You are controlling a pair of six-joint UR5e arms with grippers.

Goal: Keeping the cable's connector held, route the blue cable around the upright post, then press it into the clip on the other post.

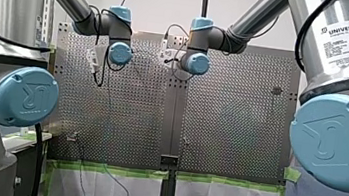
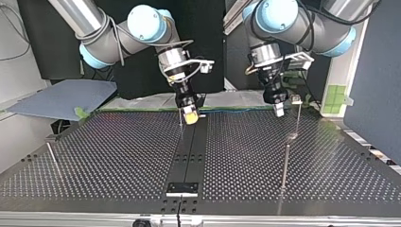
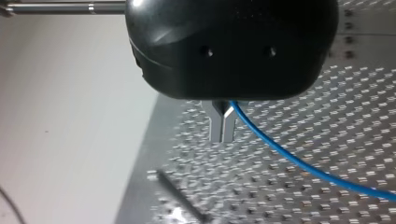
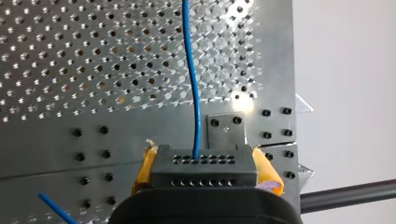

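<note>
My right gripper (image 4: 205, 158) has yellow pads (image 4: 146, 161) and is shut on the black connector (image 4: 205, 169). The blue cable (image 4: 192, 70) leaves the connector and runs ahead over the perforated table (image 4: 93, 70). My left gripper (image 3: 222, 139) has metal fingers that are shut on the blue cable (image 3: 280, 151), which trails off to one side. In the top view my right gripper (image 2: 190, 117) hangs at the middle and my left gripper (image 2: 279, 111) at the right, just beside a thin post with a clip (image 2: 296, 99) on top. A second upright post (image 2: 285, 163) stands nearer the camera.
A black strip with a bracket (image 2: 182, 188) runs down the table's middle in the top view. Another thin post (image 2: 52, 156) stands at that view's left. A blue-grey panel (image 2: 61, 97) lies beyond the table's far left corner. Green tape (image 1: 222, 182) edges the table.
</note>
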